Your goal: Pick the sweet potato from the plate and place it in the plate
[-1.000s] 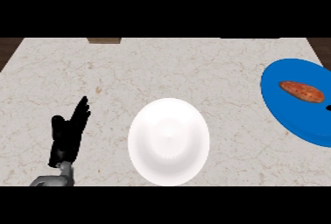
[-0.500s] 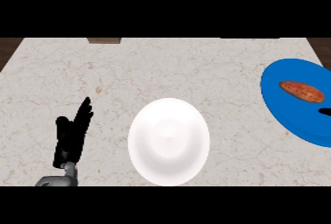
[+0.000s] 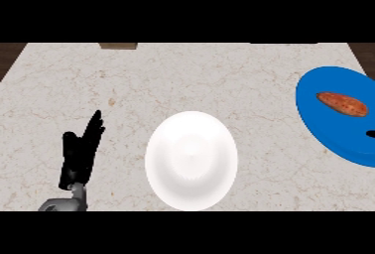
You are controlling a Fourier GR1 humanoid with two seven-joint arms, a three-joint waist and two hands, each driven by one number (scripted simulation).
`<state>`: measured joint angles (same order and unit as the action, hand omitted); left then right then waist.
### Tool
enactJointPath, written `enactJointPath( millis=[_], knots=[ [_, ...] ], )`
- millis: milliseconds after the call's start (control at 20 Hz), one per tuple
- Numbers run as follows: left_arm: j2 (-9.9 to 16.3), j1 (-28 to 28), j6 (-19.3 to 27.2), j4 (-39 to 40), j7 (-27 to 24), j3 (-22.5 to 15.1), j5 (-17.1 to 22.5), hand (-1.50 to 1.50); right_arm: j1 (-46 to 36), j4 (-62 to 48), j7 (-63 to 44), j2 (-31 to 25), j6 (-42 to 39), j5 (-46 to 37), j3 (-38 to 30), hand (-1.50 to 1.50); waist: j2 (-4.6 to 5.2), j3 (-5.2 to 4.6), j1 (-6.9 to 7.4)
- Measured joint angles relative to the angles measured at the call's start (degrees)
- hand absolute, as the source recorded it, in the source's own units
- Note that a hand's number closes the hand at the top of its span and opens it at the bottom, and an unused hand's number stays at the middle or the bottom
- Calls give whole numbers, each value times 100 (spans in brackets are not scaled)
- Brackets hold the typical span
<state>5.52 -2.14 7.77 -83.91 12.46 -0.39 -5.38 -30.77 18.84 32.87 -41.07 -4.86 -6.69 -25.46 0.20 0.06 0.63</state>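
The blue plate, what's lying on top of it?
A sweet potato lies on the blue plate. The plate's right side runs past the view's edge, so anything out there cannot be seen.

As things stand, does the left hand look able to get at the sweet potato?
Probably not easily: the left hand rests open at the view's left, the sweet potato lies on the blue plate far right, with the white plate between.

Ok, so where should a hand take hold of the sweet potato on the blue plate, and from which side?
Probably across its middle, coming from above. The sweet potato lies flat on the blue plate, long axis running from upper left to lower right, so fingers and thumb would close across its narrow width. Nothing crowds it. The left hand rests open far off.
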Motion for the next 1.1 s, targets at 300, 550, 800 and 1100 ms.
enactJointPath(
  millis=[300,550,800,1100],
  knots=[
    [7,69,-76,-104,-11,-8,-6,0,114,-427,350,-255,7,-2,-70,-150,10,7,28],
    [21,48,-117,-90,-10,58,13,0,205,-617,486,-428,4,64,-141,-150,11,6,28],
    [-7,-25,-137,-29,29,55,3,0,288,-825,661,-646,-54,169,-283,-150,25,11,45],
    [-95,-1,-95,15,-64,14,-47,0,374,-968,669,-793,141,287,-423,-150,28,18,60]
  ],
)
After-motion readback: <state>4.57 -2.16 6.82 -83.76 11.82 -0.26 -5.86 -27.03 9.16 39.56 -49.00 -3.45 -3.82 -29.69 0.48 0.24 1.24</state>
